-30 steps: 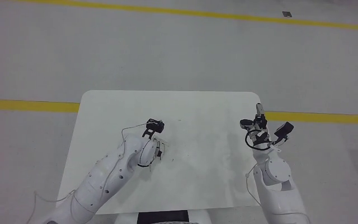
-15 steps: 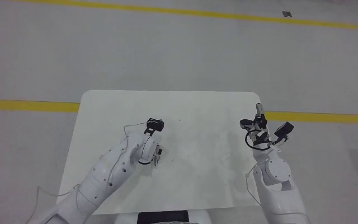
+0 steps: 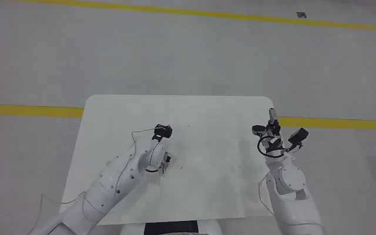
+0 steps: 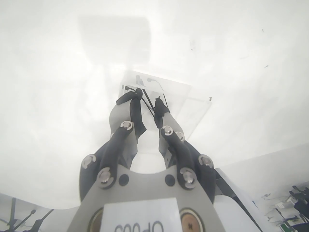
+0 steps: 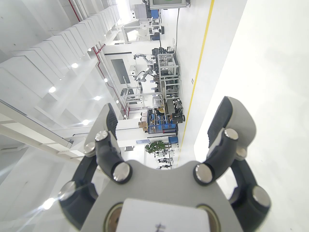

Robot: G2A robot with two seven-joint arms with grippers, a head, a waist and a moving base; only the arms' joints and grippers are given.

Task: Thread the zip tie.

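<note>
Lying between fingers [image 4: 118, 117] (left): zip tie [image 4: 147, 101].

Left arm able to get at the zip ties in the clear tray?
Likely yes: the left end effector hangs right over the clear tray, fingers nearly closed, a black zip tie lying in between.

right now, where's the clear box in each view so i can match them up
top view: clear box left of centre on the table.
left wrist view: clear box at centre, at the left gripper tips.
right wrist view: faces away from it, past the table edge to the hall.
shared landmark: the white table.
</note>
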